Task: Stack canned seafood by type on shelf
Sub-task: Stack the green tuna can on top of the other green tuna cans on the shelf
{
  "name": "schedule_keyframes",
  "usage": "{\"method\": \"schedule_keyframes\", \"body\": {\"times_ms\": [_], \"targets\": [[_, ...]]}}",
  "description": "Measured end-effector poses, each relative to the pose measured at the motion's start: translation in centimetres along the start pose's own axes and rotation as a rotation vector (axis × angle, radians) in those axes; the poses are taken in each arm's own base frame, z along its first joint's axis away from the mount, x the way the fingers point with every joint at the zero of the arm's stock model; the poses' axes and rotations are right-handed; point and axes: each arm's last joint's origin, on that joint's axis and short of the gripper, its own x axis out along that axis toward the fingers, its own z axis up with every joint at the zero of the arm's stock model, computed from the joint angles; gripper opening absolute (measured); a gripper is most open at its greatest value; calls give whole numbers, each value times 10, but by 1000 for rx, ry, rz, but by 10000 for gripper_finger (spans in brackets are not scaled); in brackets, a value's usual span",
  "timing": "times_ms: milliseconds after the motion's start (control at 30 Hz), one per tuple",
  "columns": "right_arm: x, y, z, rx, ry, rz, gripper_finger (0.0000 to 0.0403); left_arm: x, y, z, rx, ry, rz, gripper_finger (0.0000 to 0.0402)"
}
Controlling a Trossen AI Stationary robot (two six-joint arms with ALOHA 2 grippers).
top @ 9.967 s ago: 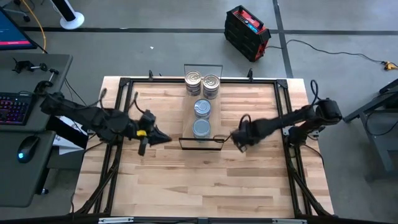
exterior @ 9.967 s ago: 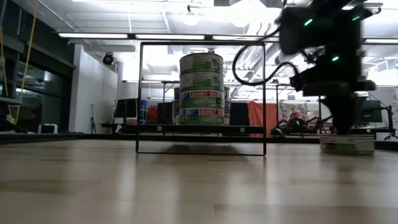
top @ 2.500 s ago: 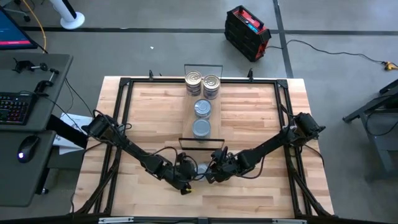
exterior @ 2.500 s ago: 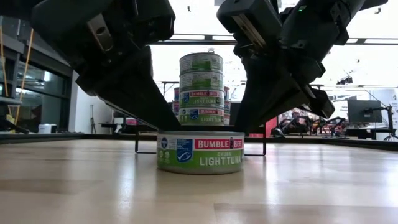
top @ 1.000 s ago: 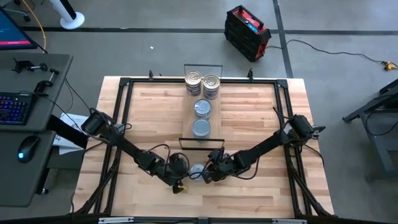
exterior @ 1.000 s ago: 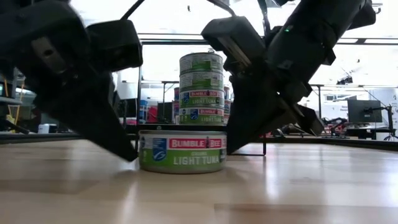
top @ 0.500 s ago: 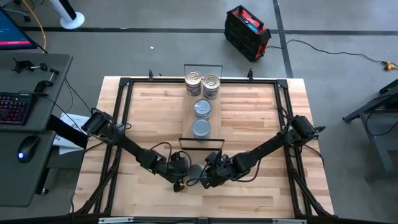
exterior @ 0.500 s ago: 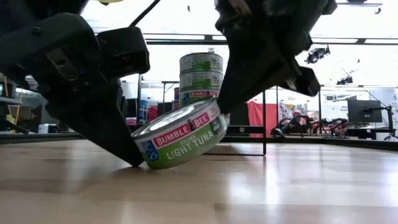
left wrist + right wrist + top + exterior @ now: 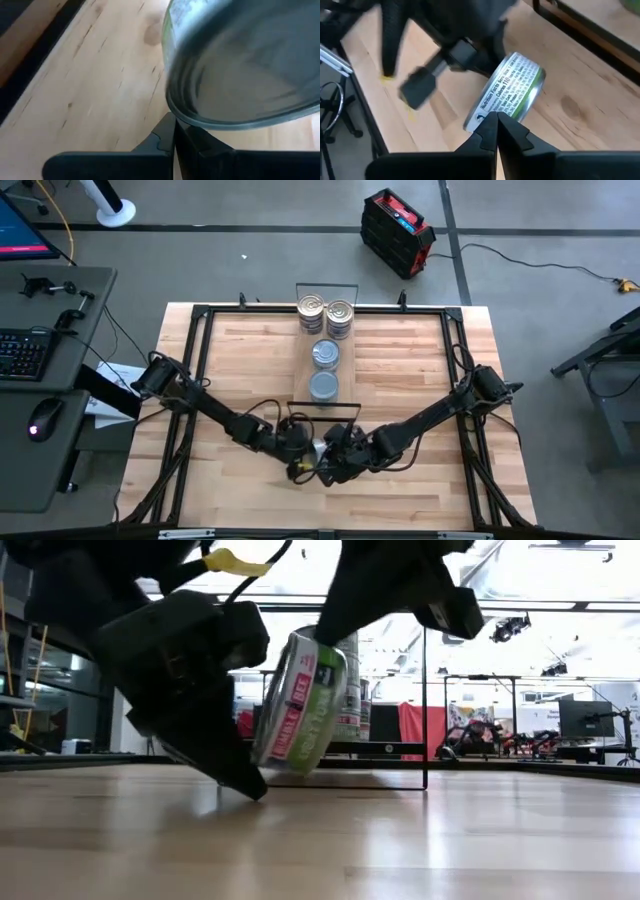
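Closed fingers point(image 9: 245, 785) against tilted tin point(image 9: 300, 705)

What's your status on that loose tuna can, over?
Left gripper and right gripper both shut, pinching the tuna can between them. Can tipped nearly on edge, short of the shelf. Nothing in the way.
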Motion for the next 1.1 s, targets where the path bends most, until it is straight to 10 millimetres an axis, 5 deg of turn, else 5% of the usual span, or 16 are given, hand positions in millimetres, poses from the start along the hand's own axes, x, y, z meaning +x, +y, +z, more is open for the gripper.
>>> {"method": "schedule_keyframes", "body": {"times_ms": [200, 433, 700, 933, 1100], "targets": [[-1, 2, 4, -4, -41, -4, 0, 13, 0, 6, -90, -9, -17, 0], [3, -3, 4, -10, -27, -34, 0, 38, -23, 17, -73, -7, -78, 1], [-1, -5, -1, -42, -13, -76, 0, 38, -29, 22, -57, 16, -93, 1], [-41, -5, -4, -53, -68, -104, 0, 31, -29, 20, -24, 98, -117, 1], [-70, 2, -15, 22, -79, -48, 0, 0, -36, 27, 112, 162, -150, 1]]}}
